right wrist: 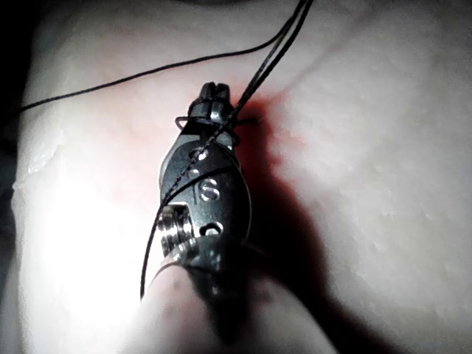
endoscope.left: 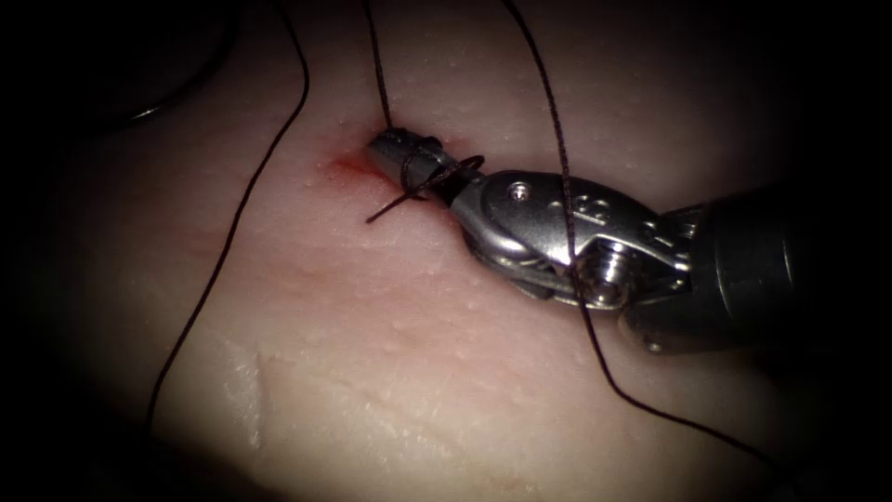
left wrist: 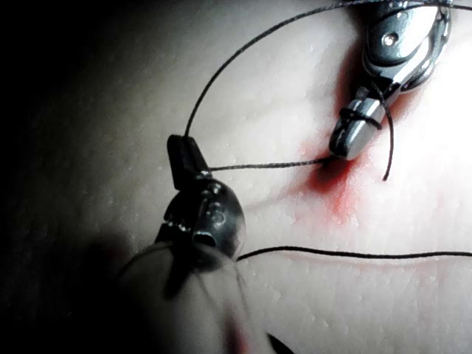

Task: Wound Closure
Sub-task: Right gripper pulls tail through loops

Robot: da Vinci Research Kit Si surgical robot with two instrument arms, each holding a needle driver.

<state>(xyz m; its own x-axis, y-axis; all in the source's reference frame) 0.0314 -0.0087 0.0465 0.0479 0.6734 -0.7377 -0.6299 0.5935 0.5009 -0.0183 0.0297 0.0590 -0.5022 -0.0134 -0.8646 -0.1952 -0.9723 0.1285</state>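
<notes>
On the tissue, my right tool's jaws are shut, tips pressed at the small wound marked by red fluid. Dark thread is wound round these jaws, and a short free tail sticks out to the left. I cannot tell whether the tips pinch a strand. In the left wrist view my left tool is shut on the thread; one strand runs taut from it to the right tool's tip. The right wrist view shows the wrapped jaws.
A long strand crosses over the right tool's wrist and trails to the lower right. Another strand curves down the left side of the tissue. A faint curved glint lies in the dark at upper left; I cannot tell if it is the needle.
</notes>
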